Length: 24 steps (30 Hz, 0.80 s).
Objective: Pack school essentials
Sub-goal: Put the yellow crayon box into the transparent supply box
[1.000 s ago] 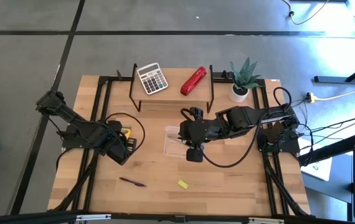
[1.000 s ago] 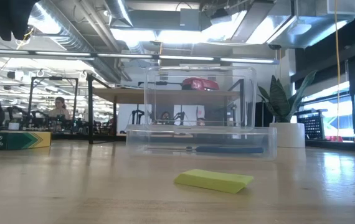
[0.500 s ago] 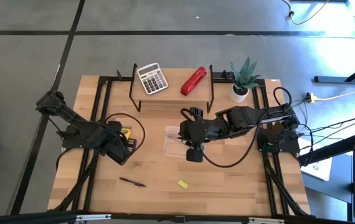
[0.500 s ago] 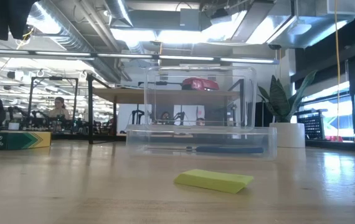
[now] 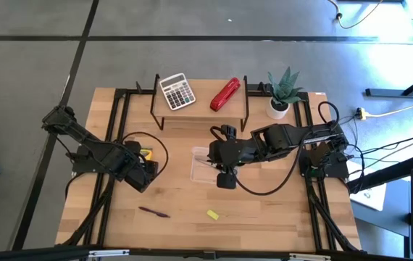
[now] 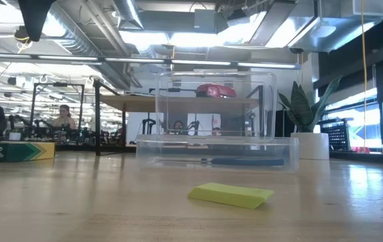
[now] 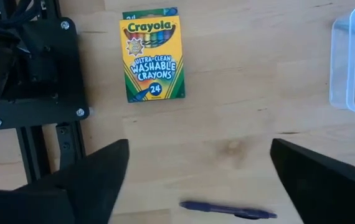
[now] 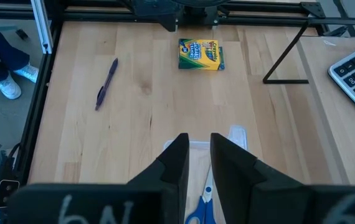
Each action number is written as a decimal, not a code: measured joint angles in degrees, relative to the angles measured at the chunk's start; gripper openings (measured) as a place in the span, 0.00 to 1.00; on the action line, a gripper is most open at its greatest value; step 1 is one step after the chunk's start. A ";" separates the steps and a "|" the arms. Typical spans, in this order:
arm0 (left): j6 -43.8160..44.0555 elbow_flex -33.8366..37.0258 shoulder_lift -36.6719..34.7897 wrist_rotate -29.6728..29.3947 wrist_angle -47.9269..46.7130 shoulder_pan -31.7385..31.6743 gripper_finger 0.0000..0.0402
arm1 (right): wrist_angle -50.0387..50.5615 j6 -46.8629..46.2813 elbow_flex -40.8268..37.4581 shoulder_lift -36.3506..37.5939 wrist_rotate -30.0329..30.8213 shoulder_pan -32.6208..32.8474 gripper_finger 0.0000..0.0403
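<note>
A yellow-green crayon box lies flat on the table at the left. A dark purple pen lies nearer the front edge. My left gripper hangs open above the bare wood between them, pointing down and touching nothing. A yellow block lies near the front edge at the middle. A clear plastic box stands mid-table with blue-handled scissors inside. Its lid stands upright. My right gripper is over the box, its fingers nearly together. My right gripper slants down from the table's right side over the clear box. Its two fingers stand close together, high above the upright lid. Nothing is between them. The lid stands raised over the box's base, which rests on the table.
A grey calculator and a red stapler sit on a raised shelf at the back. A potted plant stands back right. Black frame rails run along both sides. People show in the room beyond.
My left gripper has opened wide in place above the table's left side; in the low view its fingers now stand apart. The crayon box, the pen and the block lie where they were. My right arm has kept still.
</note>
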<state>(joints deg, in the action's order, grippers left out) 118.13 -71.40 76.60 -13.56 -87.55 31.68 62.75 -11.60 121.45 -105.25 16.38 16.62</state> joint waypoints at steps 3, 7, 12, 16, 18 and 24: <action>0.38 0.00 0.00 -0.55 0.06 0.00 0.95 | 0.00 -0.03 0.00 0.00 0.00 0.01 0.17; 0.44 0.00 0.00 -1.57 0.09 0.00 0.95 | -0.01 -0.06 0.00 0.00 0.00 0.02 0.17; 0.44 0.00 0.00 -1.55 -0.43 0.00 0.99 | -0.01 -0.05 0.00 0.00 0.00 0.00 0.17; 0.44 0.00 0.00 -1.57 -0.41 0.00 0.99 | 0.00 -0.07 0.00 0.00 0.00 0.00 0.17; 0.39 0.00 0.00 -1.55 -0.39 0.00 0.99 | 0.00 0.00 0.00 0.00 0.00 0.01 0.17; 1.37 2.15 0.26 -1.42 0.72 0.00 0.99 | 0.00 0.00 0.00 0.00 0.00 0.01 0.17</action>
<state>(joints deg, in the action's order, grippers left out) 119.49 -69.25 76.85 -14.98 -86.83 31.68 62.76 -11.60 121.45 -105.25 16.38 16.63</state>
